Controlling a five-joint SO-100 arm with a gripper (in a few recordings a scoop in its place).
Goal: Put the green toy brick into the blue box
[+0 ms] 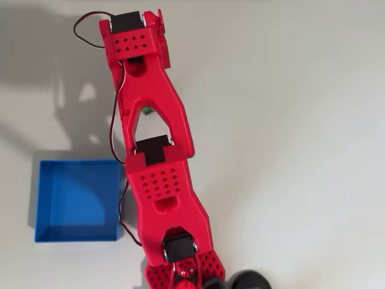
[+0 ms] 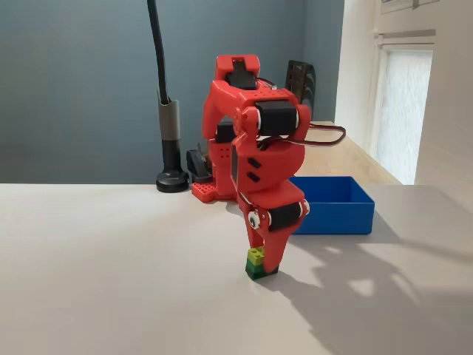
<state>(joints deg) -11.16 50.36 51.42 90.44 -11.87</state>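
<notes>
Gripper: the red gripper (image 2: pixel 264 260) is down at the table (image 2: pixel 111 281), its fingers around the green brick (image 2: pixel 256 262); whether they already pinch it I cannot tell.
Brick: it rests on the table, upright, lime layer on top, directly at the fingertips; from overhead a green speck (image 1: pixel 146 110) shows through the arm's gap.
Box: the blue box (image 2: pixel 332 203) sits behind the brick in the fixed view, well apart.
Next: probably lift, carry to the box.

Red plastic arm (image 1: pixel 157 114) with black servos and dark cables.
</notes>
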